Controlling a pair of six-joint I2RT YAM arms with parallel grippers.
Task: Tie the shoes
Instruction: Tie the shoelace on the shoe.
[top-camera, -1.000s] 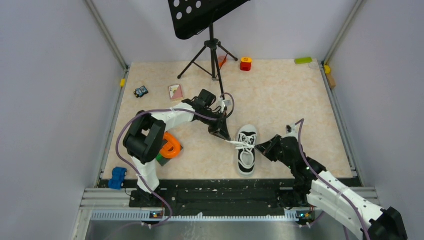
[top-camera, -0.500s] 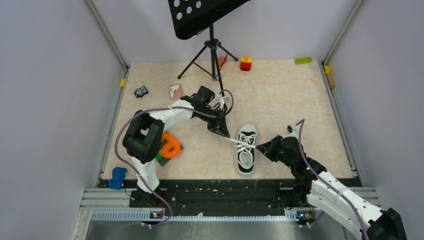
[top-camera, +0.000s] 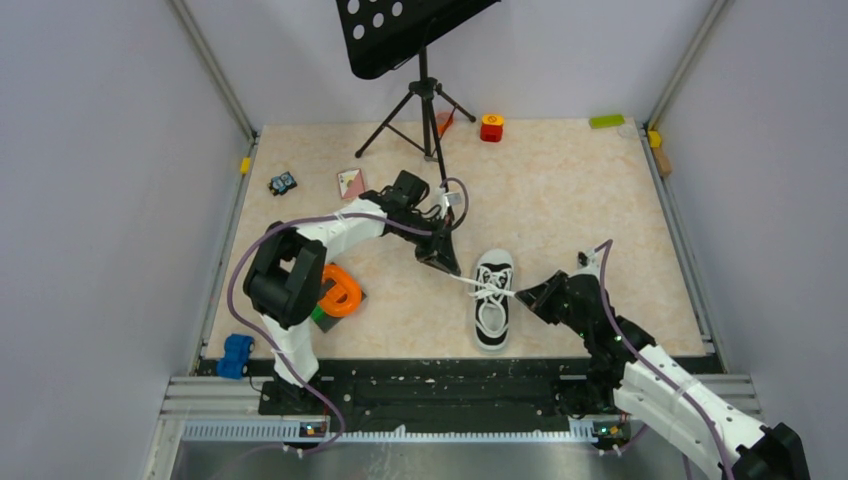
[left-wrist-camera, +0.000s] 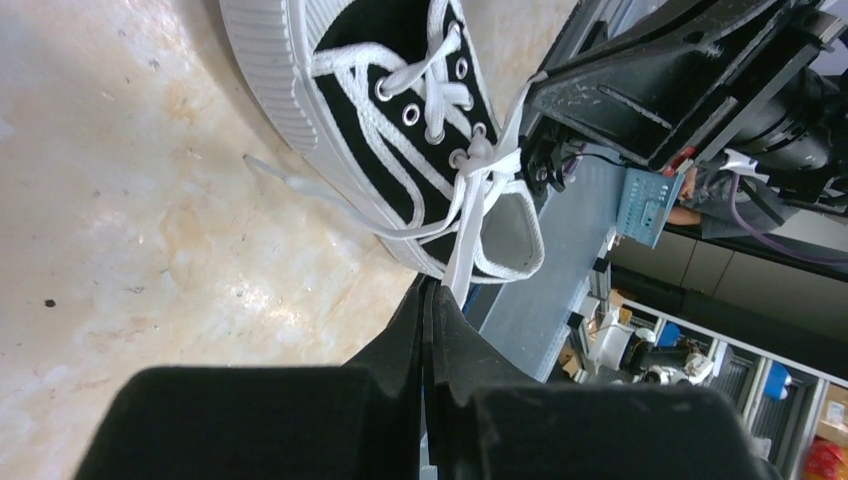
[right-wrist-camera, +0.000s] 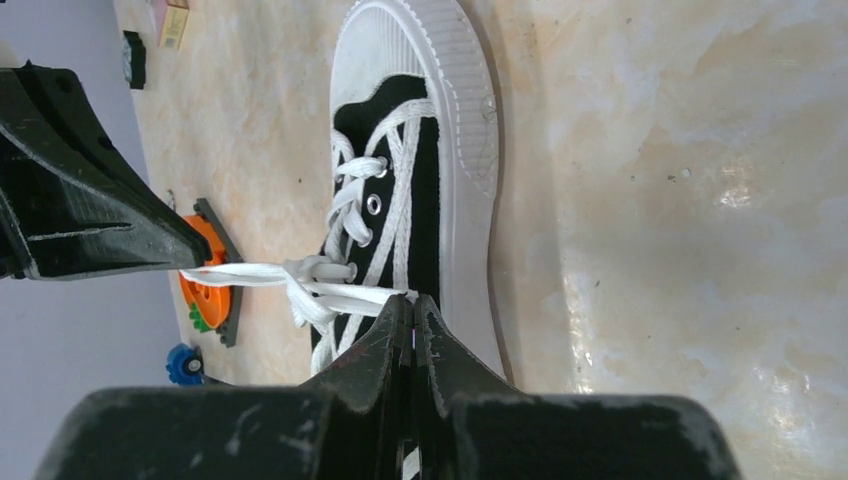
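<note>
2 white laces (right-wrist-camera: 240, 272) stretch from the sneaker (top-camera: 492, 312), clamped in left pincer (left-wrist-camera: 428, 292) and right pincer (right-wrist-camera: 412, 302).

Plain pale grey walls (top-camera: 100, 200) close in a beige marbled worktop (top-camera: 570, 190) on three sides. A black music stand (top-camera: 400, 30) on a tripod stands near the middle of its far edge. The light is even.

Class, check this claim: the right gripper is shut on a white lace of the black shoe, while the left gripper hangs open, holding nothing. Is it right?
No. The left gripper is shut too, pinching the other lace, as the left wrist view shows. The right gripper is indeed shut on a white lace of the black shoe.
</note>
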